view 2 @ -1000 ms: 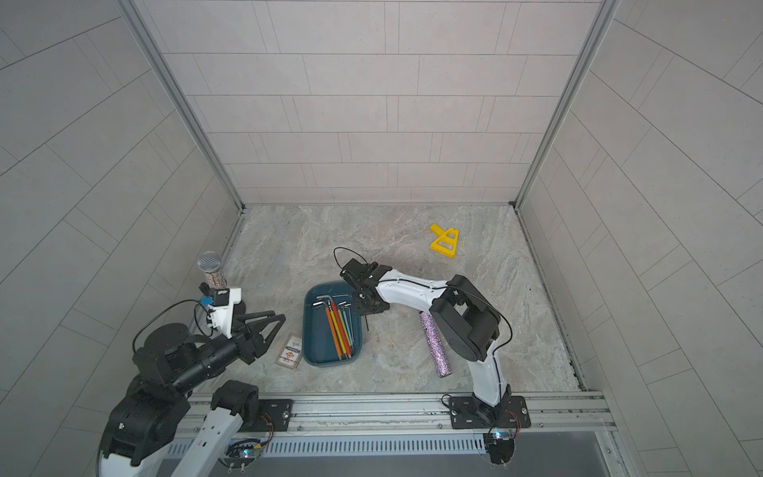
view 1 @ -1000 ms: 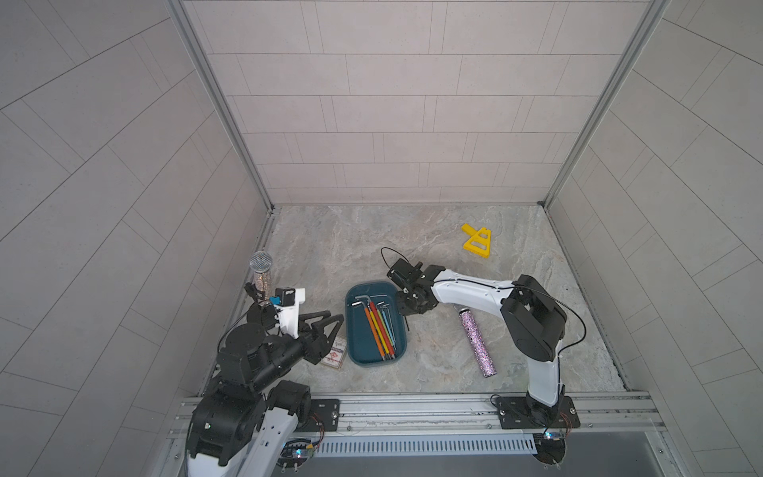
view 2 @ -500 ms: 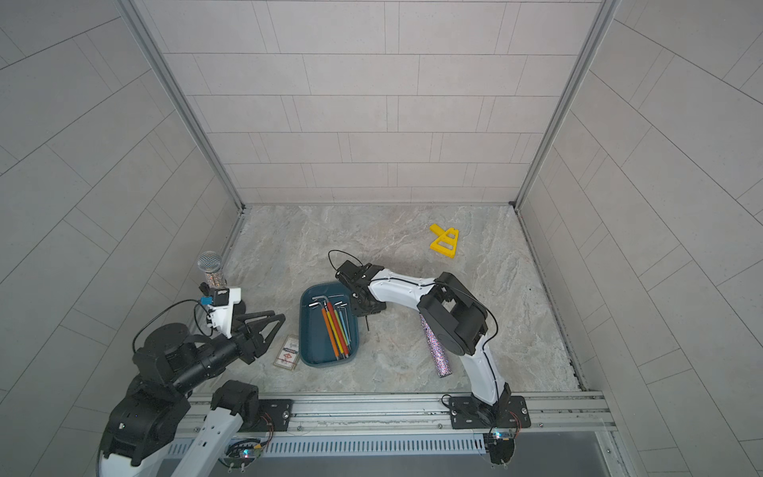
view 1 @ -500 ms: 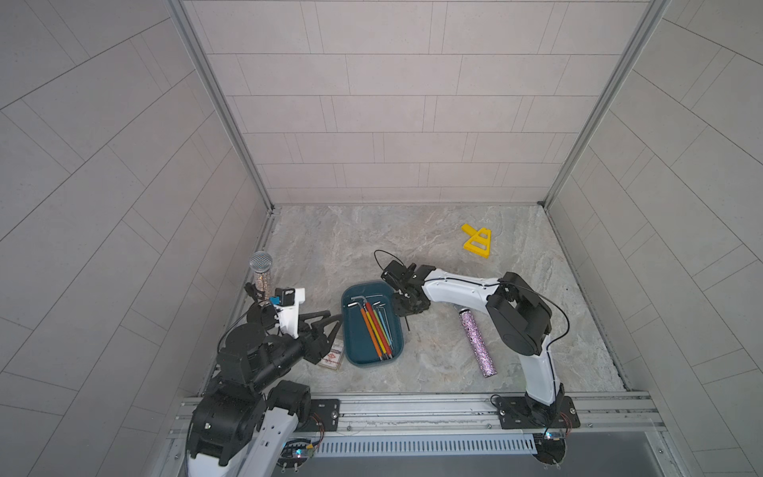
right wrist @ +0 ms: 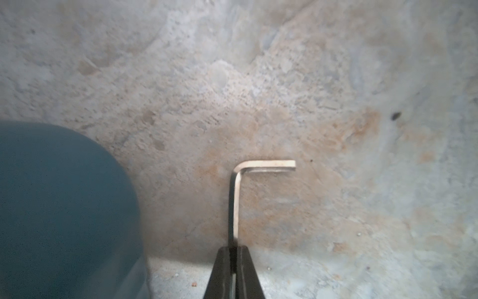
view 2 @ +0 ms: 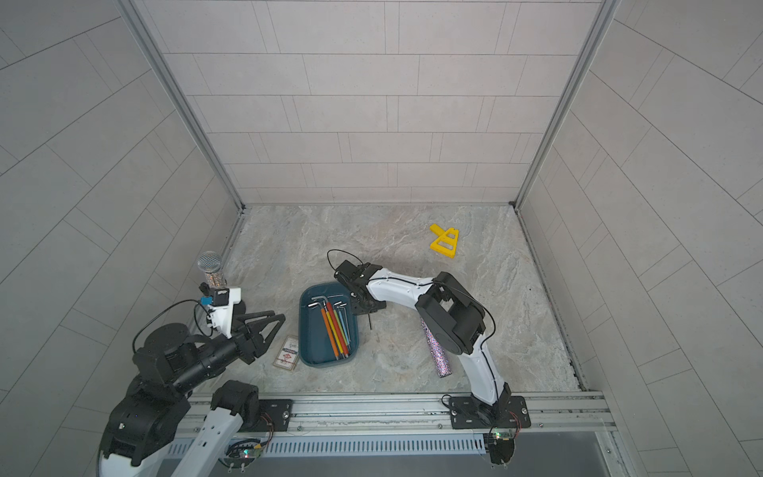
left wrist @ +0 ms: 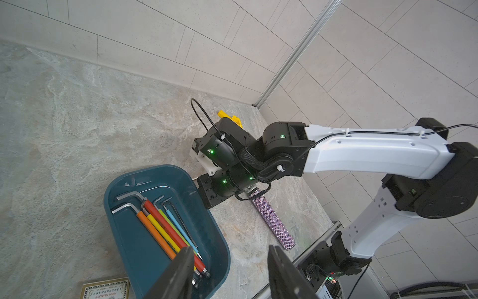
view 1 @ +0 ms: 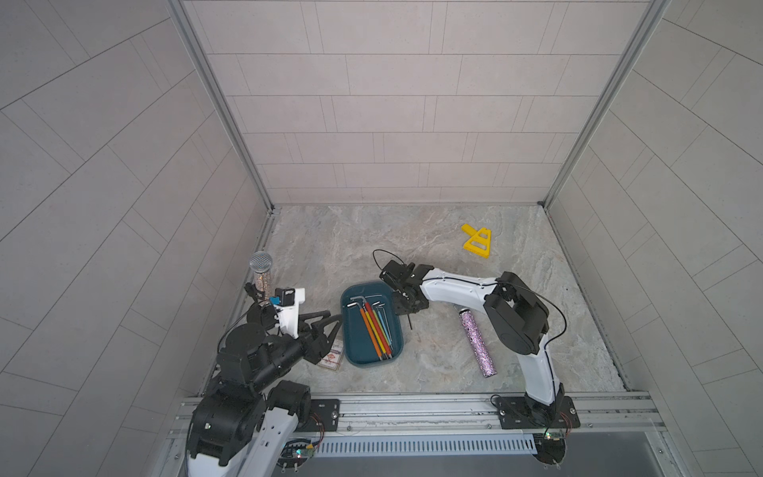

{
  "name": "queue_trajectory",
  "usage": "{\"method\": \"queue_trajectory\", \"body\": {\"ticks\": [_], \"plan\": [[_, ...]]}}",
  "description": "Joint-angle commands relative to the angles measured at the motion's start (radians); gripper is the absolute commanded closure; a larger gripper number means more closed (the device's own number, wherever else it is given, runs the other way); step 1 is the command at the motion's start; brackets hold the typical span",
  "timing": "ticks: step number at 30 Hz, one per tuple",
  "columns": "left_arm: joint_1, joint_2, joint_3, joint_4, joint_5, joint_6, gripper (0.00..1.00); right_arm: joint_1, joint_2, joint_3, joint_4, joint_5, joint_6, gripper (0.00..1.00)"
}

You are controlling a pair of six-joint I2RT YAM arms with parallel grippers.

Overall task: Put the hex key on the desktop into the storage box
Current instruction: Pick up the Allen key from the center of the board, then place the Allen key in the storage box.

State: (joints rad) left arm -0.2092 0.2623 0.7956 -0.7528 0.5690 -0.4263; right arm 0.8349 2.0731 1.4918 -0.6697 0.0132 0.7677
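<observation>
Pinching the long shaft of a small silver hex key [right wrist: 236,202] between fully closed jaws, the right gripper [right wrist: 232,249] sits low over the marbled desktop [right wrist: 336,77], just beside the storage box [view 1: 354,342] and outside its rim; whether the key touches the desktop cannot be told. Several colour-sleeved hex keys [view 1: 373,330] lie side by side inside the box. The left gripper [left wrist: 230,248] hovers near the box's opposite side, jaws partly apart and holding nothing.

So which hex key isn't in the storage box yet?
The thin bare-metal hex key, pinched in the right hand beside the storage box; the other keys, mostly colour-sleeved, lie inside it.
</observation>
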Motion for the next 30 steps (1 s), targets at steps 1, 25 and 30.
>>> {"method": "queue_trajectory", "body": {"ticks": [1,25,30], "plan": [[0.006,-0.014,-0.009,0.024,0.010,0.012,0.47,-0.005,0.018,-0.038,-0.049,0.042,0.010,1.00],[0.008,-0.014,-0.010,0.024,0.009,0.012,0.47,0.007,-0.208,-0.006,-0.113,0.125,0.011,1.00],[0.010,-0.013,-0.009,0.024,0.009,0.012,0.47,0.058,-0.258,0.033,-0.083,0.112,-0.023,1.00]]}}
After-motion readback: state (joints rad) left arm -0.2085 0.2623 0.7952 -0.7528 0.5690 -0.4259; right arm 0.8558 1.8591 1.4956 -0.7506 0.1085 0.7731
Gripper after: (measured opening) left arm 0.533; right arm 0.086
